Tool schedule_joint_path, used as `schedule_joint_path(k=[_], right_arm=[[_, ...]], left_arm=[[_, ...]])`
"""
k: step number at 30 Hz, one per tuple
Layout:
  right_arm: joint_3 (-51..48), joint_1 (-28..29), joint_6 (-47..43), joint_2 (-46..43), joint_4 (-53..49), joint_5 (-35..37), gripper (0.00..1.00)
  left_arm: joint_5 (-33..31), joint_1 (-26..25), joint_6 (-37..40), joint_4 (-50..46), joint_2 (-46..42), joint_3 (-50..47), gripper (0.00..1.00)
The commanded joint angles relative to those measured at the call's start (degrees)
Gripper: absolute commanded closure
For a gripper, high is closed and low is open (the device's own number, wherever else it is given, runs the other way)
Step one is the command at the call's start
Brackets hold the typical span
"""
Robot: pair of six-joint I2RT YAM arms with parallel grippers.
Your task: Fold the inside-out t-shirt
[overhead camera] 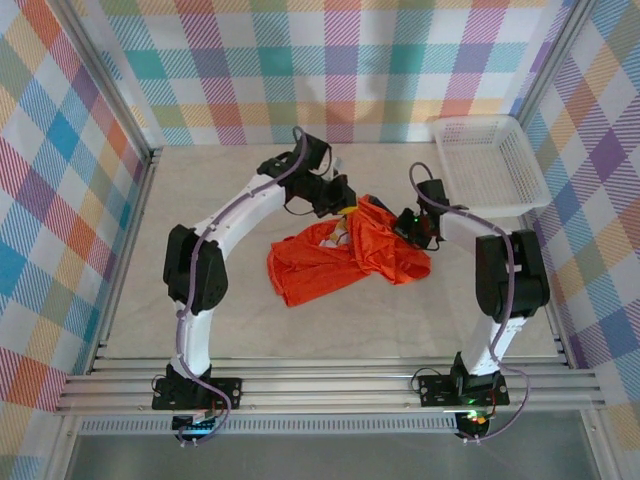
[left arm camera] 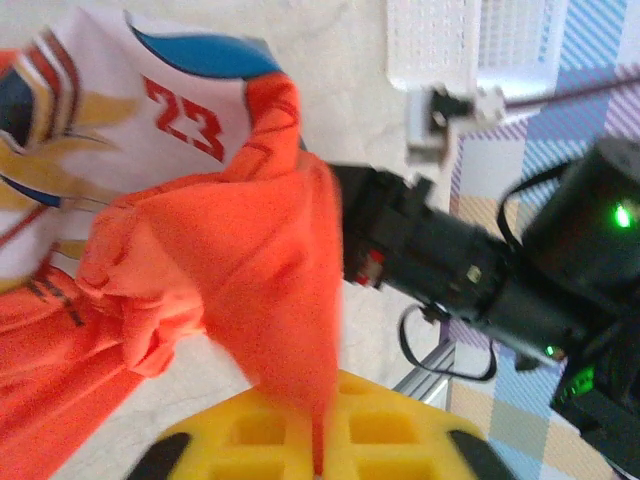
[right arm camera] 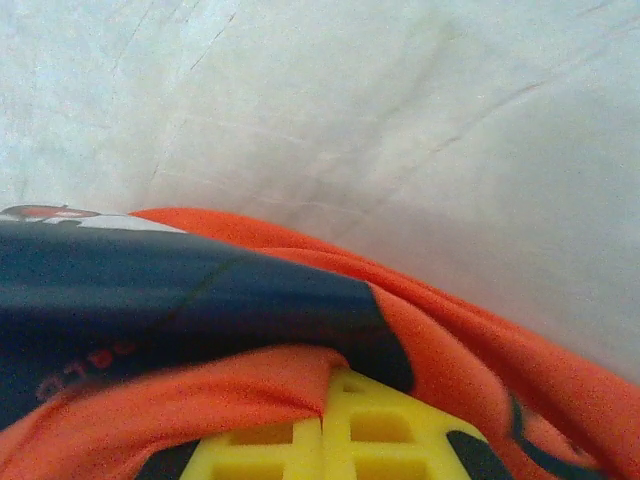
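The inside-out t-shirt (overhead camera: 330,262) lies crumpled in bright orange at the middle of the table, one part lifted between the two arms. My left gripper (overhead camera: 346,206) hangs over its far edge. In the left wrist view a strip of orange cloth (left arm camera: 290,300) runs down into the seam of the yellow fingers (left arm camera: 400,430), and my left gripper (left arm camera: 325,400) is starting to open on it; the white print with a red 23 (left arm camera: 185,120) shows beyond. My right gripper (overhead camera: 402,226) sits at the shirt's right side. In its wrist view my right gripper (right arm camera: 324,395) is shut, with orange cloth (right arm camera: 200,400) caught at the seam under a dark blue print (right arm camera: 150,300).
A white mesh basket (overhead camera: 488,160) stands at the back right corner, seen also as the basket (left arm camera: 470,40) past the right arm (left arm camera: 450,265) in the left wrist view. Plaid walls (overhead camera: 60,200) enclose the pale table (overhead camera: 200,180). Aluminium rails (overhead camera: 330,385) cross the near edge.
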Motion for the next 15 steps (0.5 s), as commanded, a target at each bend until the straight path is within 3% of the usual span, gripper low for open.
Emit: schedule_joint_path(k=[1, 2, 3, 5, 7, 15], right_arm=[[-1.29, -1.33, -1.52, -2.86, -4.15, 2.54, 0.99], [-1.07, -1.23, -1.96, -3.75, -4.58, 1.46, 0.93], [-0.94, -1.21, -2.36, -4.59, -5.04, 0.69, 0.87], [-0.51, -1.06, -3.2, -7.06, -6.77, -0.48, 0.68], [-0.31, -0.57, -3.99, -9.81, -8.23, -0.41, 0.62], [1.98, 6.98, -7.55, -14.38, -9.6, 1.81, 0.64]], left_arm=[[2.59, 2.33, 0.3, 0.97, -4.19, 0.71, 0.73], [3.09, 2.34, 0.45, 1.19, -3.95, 0.21, 0.61], [3.22, 2.33, 0.85, 1.22, -3.98, -0.52, 0.57], [1.75, 2.66, 2.73, 0.32, -5.51, -3.51, 0.53], [-1.51, 3.73, 4.22, -0.29, -8.61, -8.6, 0.53], [-11.44, 10.49, 6.89, 0.54, -21.09, -35.43, 0.57]])
